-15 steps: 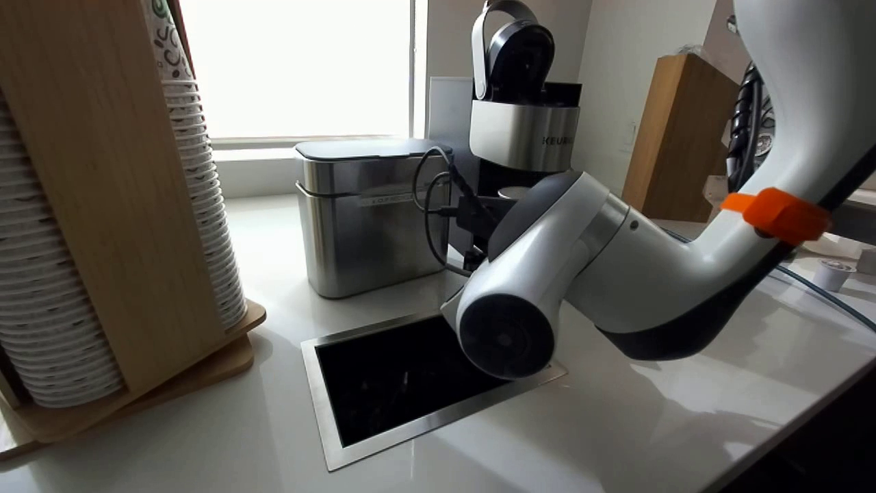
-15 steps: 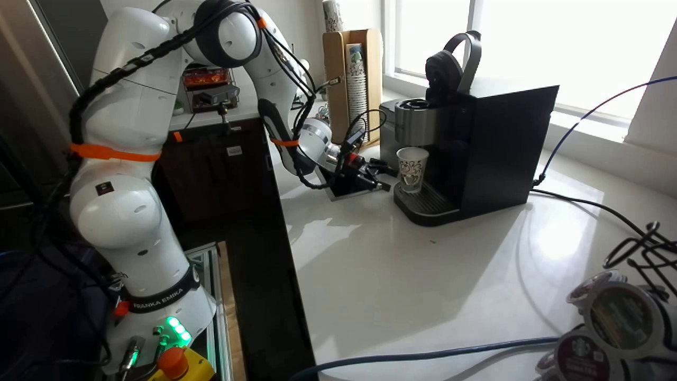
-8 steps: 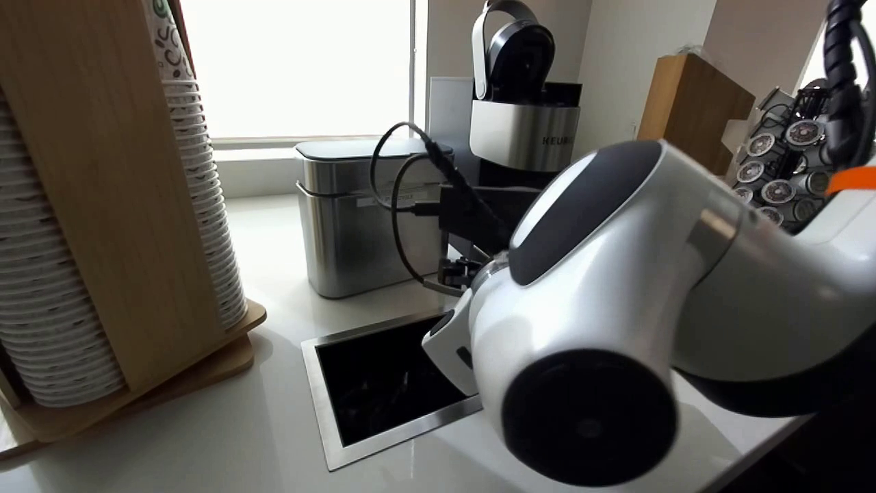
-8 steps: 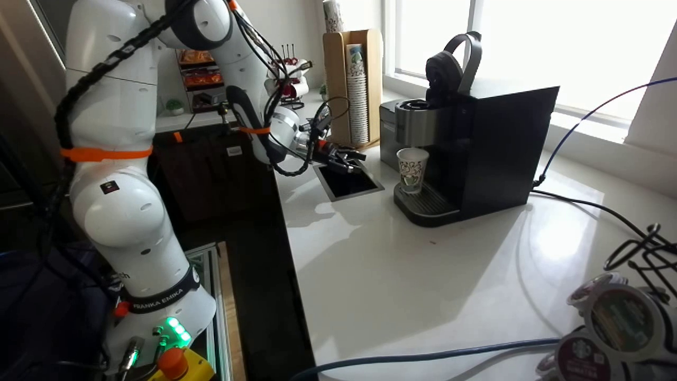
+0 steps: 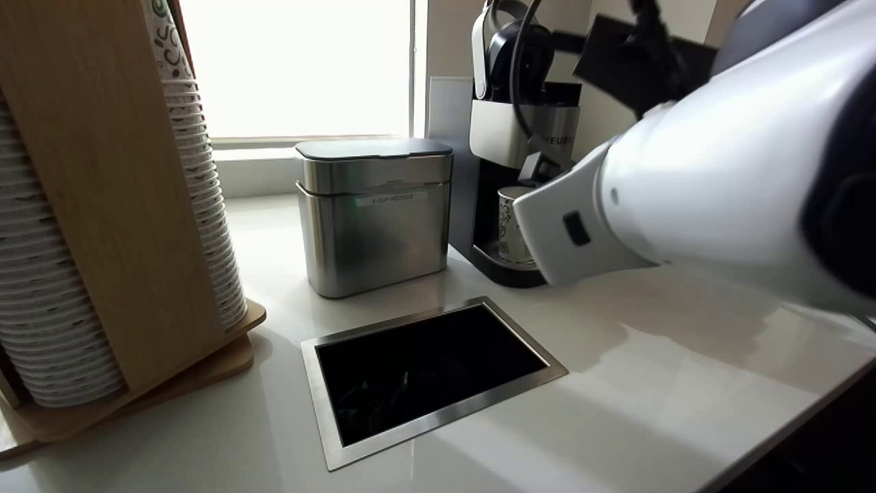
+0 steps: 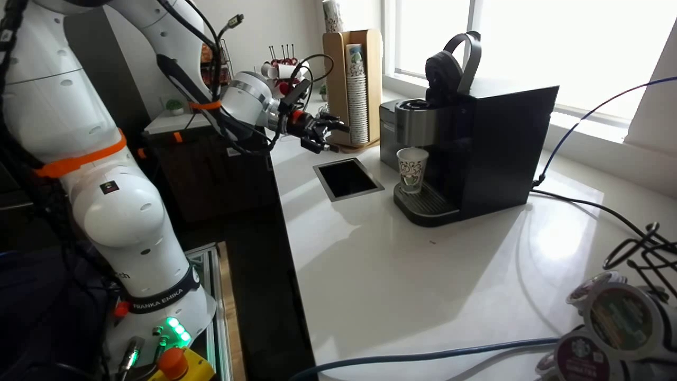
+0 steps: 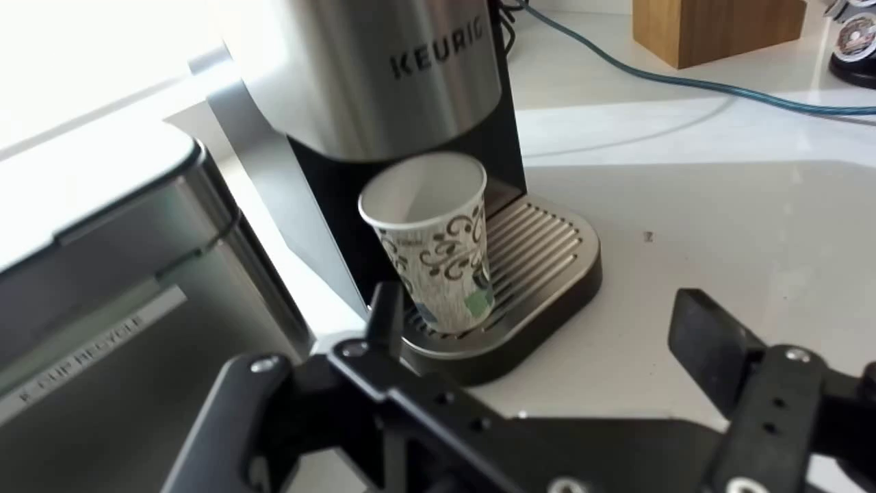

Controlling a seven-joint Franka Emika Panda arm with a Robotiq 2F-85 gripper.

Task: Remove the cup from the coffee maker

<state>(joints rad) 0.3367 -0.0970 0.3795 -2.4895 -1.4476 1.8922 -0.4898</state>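
Above the white counter (image 6: 381, 275), the tool (image 7: 540, 322), jaws spread, hangs apart from the cup (image 7: 435, 250).

Window (image 6: 582, 42): we see it glaring white in both exterior views.
Wall (image 6: 296, 26): pale grey.
Surface (image 6: 381, 280): glossy white, partly shaded, partly bright.
Cabinet (image 6: 206, 185): dark brown; we make out little detail there.

Your cup (image 7: 441, 257), white with printed brown scrolls and touches of green, stands upright on the ribbed drip tray (image 7: 540, 239) of the coffee maker (image 6: 500, 151), beneath the silver head (image 7: 383, 82) marked KEURIG; you see its black side and raised lid (image 6: 443, 73).
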